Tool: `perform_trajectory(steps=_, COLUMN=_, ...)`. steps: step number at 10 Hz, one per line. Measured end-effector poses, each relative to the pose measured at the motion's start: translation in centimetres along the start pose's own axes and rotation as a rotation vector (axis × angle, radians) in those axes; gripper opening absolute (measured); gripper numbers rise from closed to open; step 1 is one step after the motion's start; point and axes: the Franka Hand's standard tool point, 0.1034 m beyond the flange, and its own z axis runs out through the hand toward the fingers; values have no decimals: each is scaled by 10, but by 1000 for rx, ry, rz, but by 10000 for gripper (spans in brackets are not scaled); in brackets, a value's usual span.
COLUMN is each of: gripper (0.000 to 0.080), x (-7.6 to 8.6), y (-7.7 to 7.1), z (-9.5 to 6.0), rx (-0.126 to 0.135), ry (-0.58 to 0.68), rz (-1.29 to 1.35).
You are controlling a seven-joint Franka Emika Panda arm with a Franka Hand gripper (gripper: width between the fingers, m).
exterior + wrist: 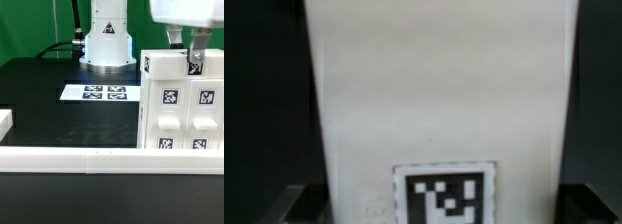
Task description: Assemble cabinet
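The cabinet [180, 110] is a large white box with flat tagged panels, standing at the exterior view's right. My gripper [190, 55] comes down from above onto its top edge. In the wrist view a long white panel [438, 90] with one tag [446, 192] fills the space between my dark fingers [295, 205]. The jaws stand against both long edges of this panel, so my gripper [441, 208] is shut on it. The panel's far end runs out of the picture.
The marker board [105, 93] lies flat on the black table to the left of the cabinet. The long white L-shaped rail [90, 158] runs along the front and up the exterior view's left. The arm's white base [107, 40] stands at the back.
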Motion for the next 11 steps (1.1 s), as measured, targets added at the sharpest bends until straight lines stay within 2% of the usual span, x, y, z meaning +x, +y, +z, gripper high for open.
perform_trajectory(steps=3, gripper=556, x=0, y=0, z=-2, rx=-4, ry=-7, rz=339)
perform_trajectory(steps=7, gripper=557, x=-2, y=0, z=-3, rx=-7, ry=-43, rz=433)
perform_trajectory(steps=8, gripper=633, x=-5, y=1, z=-2, rx=-9, ry=-52, rz=408)
perform_trajectory(steps=9, gripper=767, x=-6, y=1, z=-2, rx=-9, ry=-54, rz=400)
perform_trajectory(steps=11, gripper=798, x=-6, y=1, z=-2, rx=-10, ry=-55, rz=392)
